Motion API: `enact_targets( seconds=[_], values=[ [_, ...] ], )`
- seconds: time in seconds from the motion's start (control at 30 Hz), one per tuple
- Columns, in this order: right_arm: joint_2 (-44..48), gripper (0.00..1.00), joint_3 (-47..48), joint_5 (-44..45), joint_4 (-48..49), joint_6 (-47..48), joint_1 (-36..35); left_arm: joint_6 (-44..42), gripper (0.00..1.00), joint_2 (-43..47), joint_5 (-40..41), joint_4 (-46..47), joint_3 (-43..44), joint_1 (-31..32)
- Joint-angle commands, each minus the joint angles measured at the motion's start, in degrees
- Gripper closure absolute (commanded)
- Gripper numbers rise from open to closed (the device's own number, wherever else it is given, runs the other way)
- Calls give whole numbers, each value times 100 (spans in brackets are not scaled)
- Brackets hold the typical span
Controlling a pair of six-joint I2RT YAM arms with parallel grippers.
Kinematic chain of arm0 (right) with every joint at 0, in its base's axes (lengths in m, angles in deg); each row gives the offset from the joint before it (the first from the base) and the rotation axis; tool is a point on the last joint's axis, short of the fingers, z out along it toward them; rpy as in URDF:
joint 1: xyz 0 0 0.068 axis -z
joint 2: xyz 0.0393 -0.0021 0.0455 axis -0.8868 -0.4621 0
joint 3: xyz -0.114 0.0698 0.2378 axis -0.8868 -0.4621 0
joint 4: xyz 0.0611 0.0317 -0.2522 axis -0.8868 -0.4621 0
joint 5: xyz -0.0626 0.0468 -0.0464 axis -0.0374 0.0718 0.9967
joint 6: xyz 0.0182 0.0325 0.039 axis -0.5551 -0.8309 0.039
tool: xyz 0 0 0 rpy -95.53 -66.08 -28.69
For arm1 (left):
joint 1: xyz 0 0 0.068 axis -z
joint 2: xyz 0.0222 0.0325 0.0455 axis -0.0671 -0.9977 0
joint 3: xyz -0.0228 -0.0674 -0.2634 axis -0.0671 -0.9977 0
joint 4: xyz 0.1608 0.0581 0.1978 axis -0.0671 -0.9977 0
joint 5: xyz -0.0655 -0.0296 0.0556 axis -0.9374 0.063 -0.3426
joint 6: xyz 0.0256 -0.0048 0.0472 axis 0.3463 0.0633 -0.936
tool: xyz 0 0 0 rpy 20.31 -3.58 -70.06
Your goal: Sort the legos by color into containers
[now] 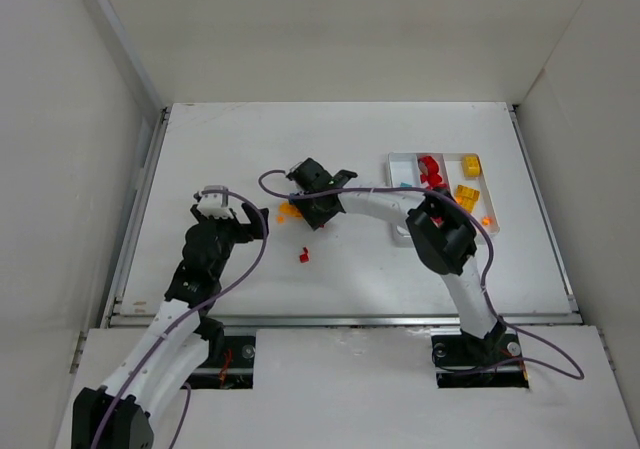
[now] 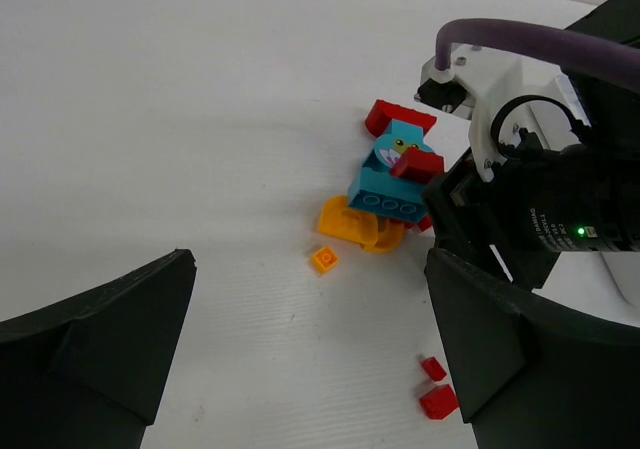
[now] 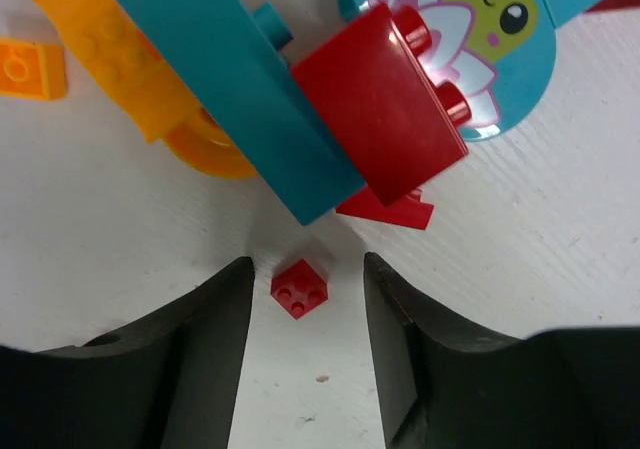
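OK, L gripper (image 2: 308,299) hung wide open, holding nothing, just left of a pile of teal, red and orange legos (image 2: 385,191). R gripper (image 3: 305,267) sat low at that pile, jaws half-narrowed either side of a tiny red brick (image 3: 299,289), w/ gaps both sides, not gripping. Far right, the tray (image 1: 398,166) held red, yellow and orange bits.

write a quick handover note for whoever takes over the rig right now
Left claw: open, empty, near the pile.
Right claw: open, straddling a small red brick on the table, not gripping it.
Done: tray holds some red, yellow and teal pieces.
Left: mixed pile mid-table, loose red bits, a small orange piece.
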Motion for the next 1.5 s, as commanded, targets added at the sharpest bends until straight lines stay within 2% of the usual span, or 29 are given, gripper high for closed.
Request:
enact_targets(
  seconds=[0.0,0.13,0.4,0.63,0.67,0.77,0.8,0.83,0.97,1.1,1.17,1.3,1.37,1.47],
  values=[
    [-366,48,177,-5,163,332,-44,-36,0,253,-49,485,-152,-121],
    [-253,62,126,-58,32,394,-44,-36,0,429,4,486,-206,-122],
    [240,56,-630,-233,234,394,-44,-36,0,429,-49,538,-206,-122],
    [301,62,-763,-409,250,394,-44,-88,0,429,-110,538,-258,-122],
    [302,65,-823,-409,303,394,-44,-88,0,429,-110,538,-258,-122],
    [302,81,-754,-462,304,394,-44,-88,0,429,-110,538,-258,-122],
    [302,93,-754,-514,304,342,-44,-88,0,429,-110,538,-258,-122],
    [302,100,-754,-515,304,280,-44,-88,0,429,-110,538,-258,-122],
    [862,100,-929,-804,470,-167,78,-88,0,482,-110,591,-258,-122],
    [2206,100,-1727,-1672,1102,-1124,789,-88,0,535,-110,644,-363,-122],
    [3143,100,-2430,-1675,1533,-1738,1404,-88,0,588,-110,644,-364,-122],
    [4255,100,-3406,-956,1404,-2242,2669,-88,0,719,-58,697,-425,-122],
    [4414,100,-3679,-367,896,-2295,3344,-88,0,772,-57,749,-425,-122],
    [4468,100,-3882,-190,638,-1936,3978,-88,0,772,-57,749,-478,-122]
  ],
)
